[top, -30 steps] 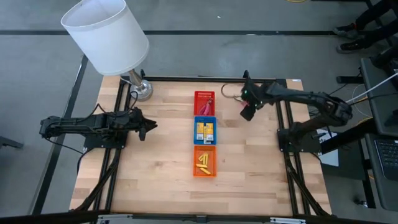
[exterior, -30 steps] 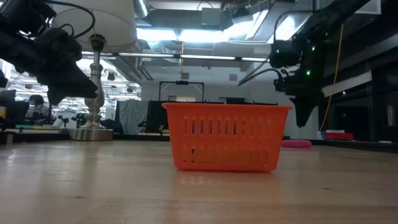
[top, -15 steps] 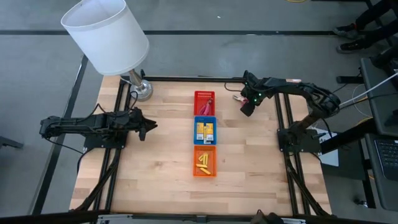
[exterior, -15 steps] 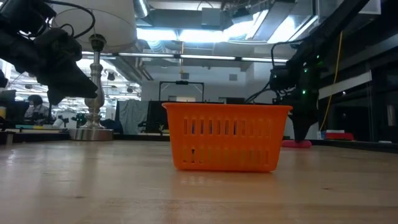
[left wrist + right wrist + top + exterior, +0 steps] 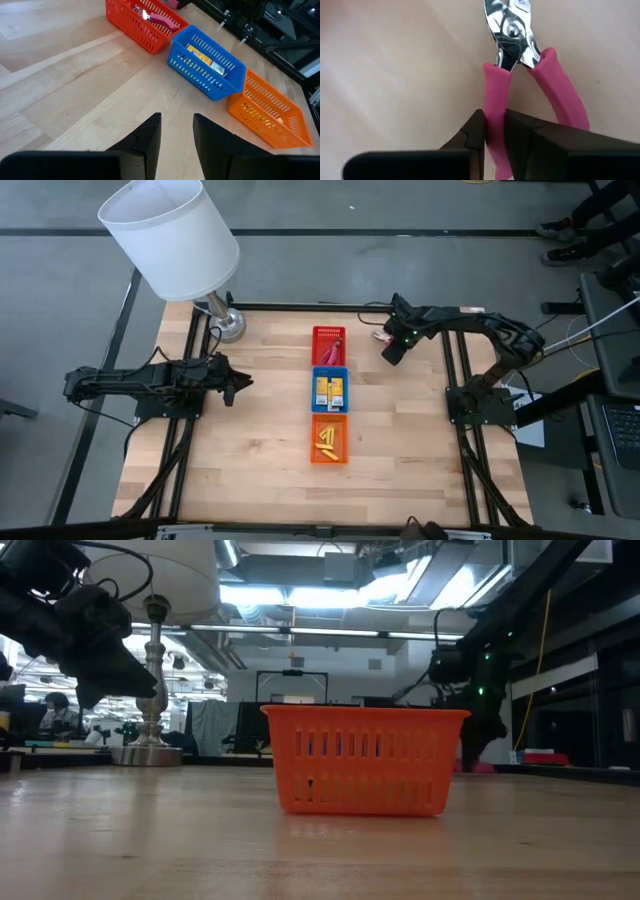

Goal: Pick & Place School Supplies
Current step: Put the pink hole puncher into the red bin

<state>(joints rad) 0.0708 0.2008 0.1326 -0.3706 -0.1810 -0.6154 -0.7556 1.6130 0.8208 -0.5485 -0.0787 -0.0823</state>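
A pink-handled plier tool [image 5: 520, 65] lies on the wood near the table's far right, and my right gripper [image 5: 494, 117] [image 5: 390, 352] is shut on it. My left gripper [image 5: 176, 127] [image 5: 240, 385] hovers open over the table's left half, with nothing between its fingers. Three trays stand in a row down the middle. The red tray [image 5: 328, 340] holds another pink-handled tool. Yellow packets lie in the blue tray [image 5: 331, 388], and yellow sticks in the orange tray [image 5: 330, 438]. My right gripper pinches one pink handle [image 5: 495, 95] of the pliers between its two fingers. The other handle [image 5: 562, 95] stays outside the fingers. The fingers come down from above at a slant. The pliers seem to lie flat on the table, metal jaws [image 5: 510, 27] pointing away from the gripper.
A lamp with a white shade [image 5: 170, 235] stands on its metal base [image 5: 228, 325] at the far left corner. In the low view the orange tray [image 5: 365, 760] stands in front and my right gripper's tip shows just to the right of it. Bare wood lies on both sides of the tray row.
My right gripper has swung a little toward the far edge and come down to the table beside the red tray, at the pink pliers. My left arm has kept still.
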